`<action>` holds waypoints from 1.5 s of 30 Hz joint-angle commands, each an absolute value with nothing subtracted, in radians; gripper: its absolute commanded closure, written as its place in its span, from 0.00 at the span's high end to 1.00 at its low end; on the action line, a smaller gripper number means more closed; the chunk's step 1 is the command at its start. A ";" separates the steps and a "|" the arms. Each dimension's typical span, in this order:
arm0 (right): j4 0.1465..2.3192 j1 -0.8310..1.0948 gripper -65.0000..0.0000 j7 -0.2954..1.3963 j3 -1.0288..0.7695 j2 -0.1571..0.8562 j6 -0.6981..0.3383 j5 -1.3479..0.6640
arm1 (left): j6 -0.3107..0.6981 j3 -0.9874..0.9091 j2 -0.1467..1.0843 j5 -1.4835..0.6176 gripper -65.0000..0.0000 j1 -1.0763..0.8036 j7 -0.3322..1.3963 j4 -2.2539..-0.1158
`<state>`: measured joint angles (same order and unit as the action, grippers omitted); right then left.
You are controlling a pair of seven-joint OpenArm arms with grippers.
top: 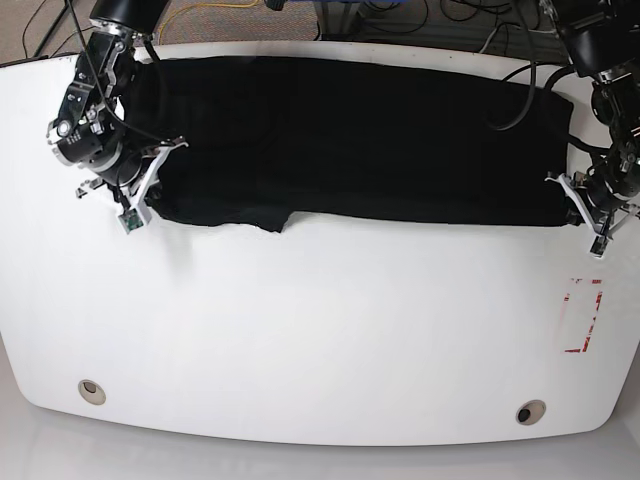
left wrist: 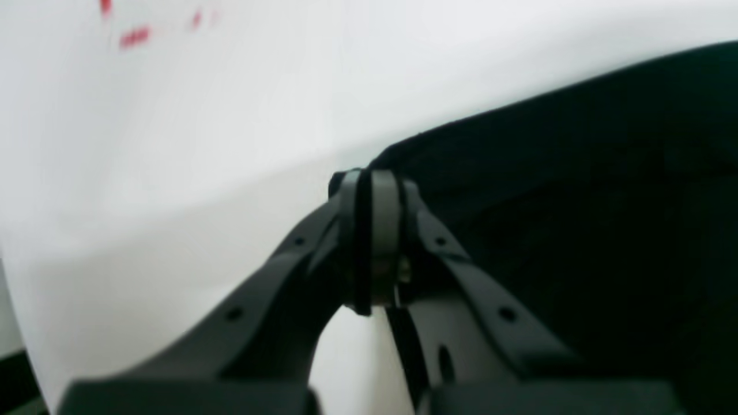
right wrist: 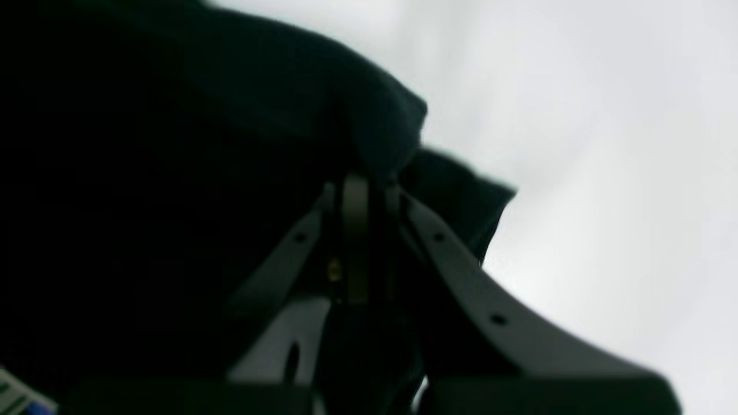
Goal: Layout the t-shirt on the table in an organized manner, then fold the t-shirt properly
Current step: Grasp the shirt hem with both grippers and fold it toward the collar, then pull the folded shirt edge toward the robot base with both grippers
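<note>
T-shirt (top: 350,140), black, is shown spread as a long band across the far half of the table (top: 320,340); one lengthwise fold is judged already made, with further folds still to be made. Each end of the band is pinched by closed jaws: the right gripper (top: 150,185) at its left end in the base view, the left gripper (top: 580,205) at its right end, just beyond the red-outlined mark (top: 583,317).

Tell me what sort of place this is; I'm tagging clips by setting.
Probably a robotics lab or test bench, not a home. A bare white table with grommet holes and a red-outlined mark, loose cables trailing behind it, and two robot arms working a black t-shirt suggest it.
</note>
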<state>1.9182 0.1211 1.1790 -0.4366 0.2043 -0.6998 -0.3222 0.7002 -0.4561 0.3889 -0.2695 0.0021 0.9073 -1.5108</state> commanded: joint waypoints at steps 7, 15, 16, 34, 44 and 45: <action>1.972 0.209 0.03 1.158 -0.461 0.203 -0.698 -0.334 | 0.698 -0.463 0.430 -0.280 0.01 -0.059 0.891 -1.564; 1.974 0.259 0.03 1.156 -0.487 0.185 -0.698 -0.334 | 0.698 -0.463 0.433 -0.277 0.01 -0.091 0.891 -1.569; 1.974 0.263 0.03 1.155 -0.487 0.185 -0.698 -0.334 | 0.698 -0.463 0.433 -0.275 0.01 -0.096 0.891 -1.569; 1.974 0.271 0.03 1.155 -0.492 0.185 -0.698 -0.334 | 0.698 -0.463 0.435 -0.272 0.01 -0.142 0.891 -1.570; 1.980 0.292 0.03 1.155 -0.553 0.185 -0.698 -0.367 | 0.698 -0.464 0.461 -0.278 0.01 -0.142 0.891 -1.569; 1.980 0.294 0.03 1.156 -0.562 0.185 -0.698 -0.387 | 0.698 -0.464 0.463 -0.278 0.01 -0.142 0.891 -1.569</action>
